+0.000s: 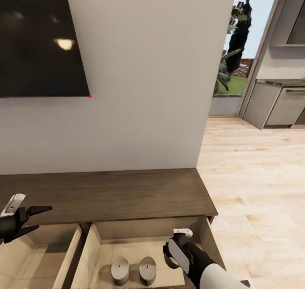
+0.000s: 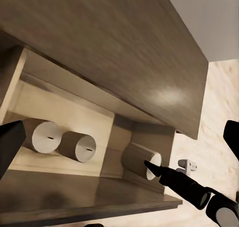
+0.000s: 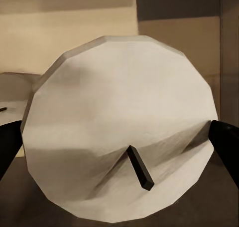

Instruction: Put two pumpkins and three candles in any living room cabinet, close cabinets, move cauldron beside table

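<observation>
The low dark-brown cabinet [image 1: 110, 193] stands against the wall with two drawers pulled open. Two grey candles [image 1: 120, 270] [image 1: 147, 270] stand side by side in the right drawer [image 1: 127, 240]. My right gripper [image 1: 170, 258] reaches into that drawer's right end, shut on a third candle [image 2: 141, 159]. In the right wrist view that candle's wick end [image 3: 119, 137] sits between the two fingers. My left gripper [image 1: 36, 219] hovers open above the left drawer [image 1: 38, 246], holding nothing. The pumpkins, cauldron and table are out of view.
A dark TV screen [image 1: 38, 39] hangs on the white wall above the cabinet. To the right, pale wood floor [image 1: 254, 187] runs to grey kitchen cupboards [image 1: 275, 104] and a window with plants outside.
</observation>
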Available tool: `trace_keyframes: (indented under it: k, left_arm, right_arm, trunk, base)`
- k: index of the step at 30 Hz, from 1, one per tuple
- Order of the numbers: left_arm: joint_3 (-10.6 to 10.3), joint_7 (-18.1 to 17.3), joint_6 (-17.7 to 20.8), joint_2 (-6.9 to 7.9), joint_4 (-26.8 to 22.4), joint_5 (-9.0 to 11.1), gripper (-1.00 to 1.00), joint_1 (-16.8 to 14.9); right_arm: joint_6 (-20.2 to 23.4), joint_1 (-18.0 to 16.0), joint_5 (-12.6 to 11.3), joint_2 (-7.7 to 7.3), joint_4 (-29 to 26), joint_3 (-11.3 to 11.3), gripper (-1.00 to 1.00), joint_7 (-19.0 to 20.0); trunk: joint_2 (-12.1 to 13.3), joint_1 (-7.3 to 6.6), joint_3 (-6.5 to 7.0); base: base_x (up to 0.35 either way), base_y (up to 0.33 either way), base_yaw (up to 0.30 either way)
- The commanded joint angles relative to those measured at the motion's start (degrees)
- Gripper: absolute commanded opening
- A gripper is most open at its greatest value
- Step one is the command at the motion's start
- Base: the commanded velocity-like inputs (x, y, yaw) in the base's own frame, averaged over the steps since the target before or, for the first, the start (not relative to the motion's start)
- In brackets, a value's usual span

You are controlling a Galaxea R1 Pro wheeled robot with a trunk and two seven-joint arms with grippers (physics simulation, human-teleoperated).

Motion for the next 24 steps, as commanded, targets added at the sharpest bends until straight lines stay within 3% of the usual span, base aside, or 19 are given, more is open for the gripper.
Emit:
trace_keyframes:
  k: [1, 7, 20, 23, 24]
  left_arm:
    - [0.04, 0.59, 0.17, 0.0, -0.02, 0.64, 1.0, -0.05]
    - [0.04, 0.59, 0.17, 0.0, -0.02, 0.71, 1.0, -0.05]
    - [0.04, 0.28, 0.17, 0.05, -0.09, 1.02, 1.0, -0.05]
    - [0.02, -4.51, 0.17, 0.51, -0.1, 1.57, 1.0, 0.06]
    - [-0.01, -9.7, 0.17, 1.07, -0.11, 1.68, 1.0, 0.29]
  right_arm:
    - [0.17, -0.12, -0.34, 0.0, -0.07, 0.21, -1.0, -0.46]
    - [0.29, -1.68, -0.36, 0.0, 0.01, 0.31, -1.0, -0.39]
    - [-0.27, -1.81, -0.35, -0.09, 0.94, 0.29, -1.0, -0.4]
    - [-0.34, -1.81, -0.35, -0.06, 1.0, 0.29, -1.0, -0.39]
    - [-0.77, -1.81, -0.35, -0.02, 1.01, 0.29, -1.0, -0.4]
  trunk:
    - [-0.44, 0.22, -0.24]
    - [-2.85, 1.53, -1.31]
    - [-8.06, 4.39, -3.65]
    - [-9.27, 5.05, -4.19]
    - [-9.67, 5.27, -4.37]
  base:
    - [-0.001, 0.0, 0.0]
    - [0.0, 0.0, 0.0]
    - [0.0, 0.0, 0.0]
    - [0.0, 0.0, 0.0]
    - [0.0, 0.0, 0.0]
